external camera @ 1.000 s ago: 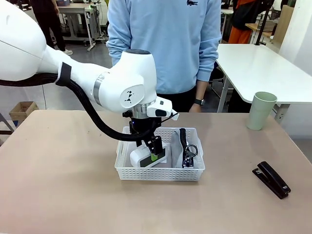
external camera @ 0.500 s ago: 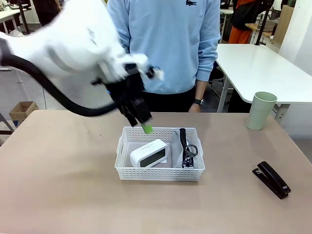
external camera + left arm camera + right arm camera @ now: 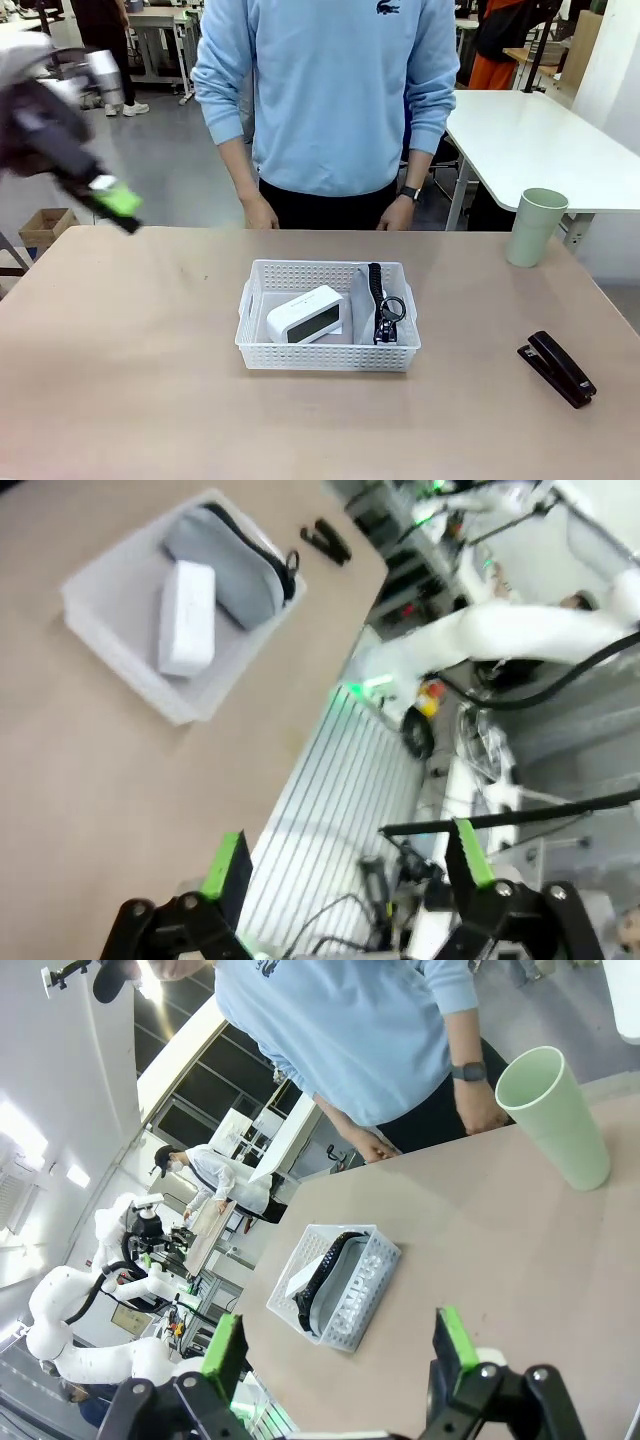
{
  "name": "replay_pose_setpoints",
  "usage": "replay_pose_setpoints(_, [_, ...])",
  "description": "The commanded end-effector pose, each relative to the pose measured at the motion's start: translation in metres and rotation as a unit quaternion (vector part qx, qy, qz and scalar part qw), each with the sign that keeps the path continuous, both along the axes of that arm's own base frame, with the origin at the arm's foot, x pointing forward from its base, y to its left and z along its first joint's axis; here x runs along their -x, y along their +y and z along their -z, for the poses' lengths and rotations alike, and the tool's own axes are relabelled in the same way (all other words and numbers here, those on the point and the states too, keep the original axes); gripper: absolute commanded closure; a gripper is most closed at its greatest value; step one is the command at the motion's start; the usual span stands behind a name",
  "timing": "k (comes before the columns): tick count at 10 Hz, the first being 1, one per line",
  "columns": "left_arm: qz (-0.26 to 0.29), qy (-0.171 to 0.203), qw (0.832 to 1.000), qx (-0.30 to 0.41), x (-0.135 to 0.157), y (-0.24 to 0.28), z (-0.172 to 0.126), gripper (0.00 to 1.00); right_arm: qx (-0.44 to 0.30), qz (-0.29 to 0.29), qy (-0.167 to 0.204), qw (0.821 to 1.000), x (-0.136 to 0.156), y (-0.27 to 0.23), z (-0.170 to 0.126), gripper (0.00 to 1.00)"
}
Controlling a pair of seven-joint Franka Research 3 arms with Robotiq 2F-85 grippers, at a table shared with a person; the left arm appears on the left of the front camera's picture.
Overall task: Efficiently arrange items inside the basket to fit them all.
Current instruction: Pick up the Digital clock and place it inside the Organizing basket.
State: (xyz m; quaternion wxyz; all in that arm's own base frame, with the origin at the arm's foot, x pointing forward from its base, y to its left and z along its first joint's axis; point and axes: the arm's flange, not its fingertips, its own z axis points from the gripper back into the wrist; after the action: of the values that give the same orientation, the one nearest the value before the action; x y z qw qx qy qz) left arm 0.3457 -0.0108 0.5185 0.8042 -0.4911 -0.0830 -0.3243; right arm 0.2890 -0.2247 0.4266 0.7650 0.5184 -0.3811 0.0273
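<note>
Front view: noted basket [image 3: 328, 358] at mid-tabletop [image 3: 130, 380], with white box [image 3: 305, 316] inside on the left and grey pouch [image 3: 362, 300] on edge beside it, black strap [image 3: 375, 283] on top. Found stapler [image 3: 557, 368] and pale green cup [image 3: 535, 227] outside, well apart to the right. Caught left claw [image 3: 115, 200] there as a blur, high at far left. Left wrist view: confirmed jaws wide apart, nothing between. Right wrist view: logged right claw [image 3: 337, 1352] likewise spread and empty, plus grey pouch through the basket wall.
</note>
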Motion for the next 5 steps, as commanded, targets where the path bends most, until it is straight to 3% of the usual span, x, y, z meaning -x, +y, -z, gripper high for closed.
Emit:
replay_pose_setpoints(1, [-0.114,0.01,0.987,0.111,0.02,0.07,0.034,0.0,-0.003,0.004,-0.019,1.0,-0.002,0.0,-0.001,0.0])
replay_pose_setpoints(2, [-0.179,0.014,0.967,0.179,0.042,0.108,0.063,0.0,-0.003,0.004,-0.019,1.0,-0.002,0.0,-0.001,0.0])
replay_pose_setpoints(4, [-0.232,0.028,0.921,0.311,0.067,0.144,0.11,0.0,-0.003,0.004,-0.019,1.0,-0.002,0.0,-0.001,0.0])
replay_pose_setpoints(5, [-0.264,0.038,0.914,0.305,0.066,0.143,0.123,0.0,-0.003,0.004,-0.019,1.0,-0.002,0.0,-0.001,0.0])
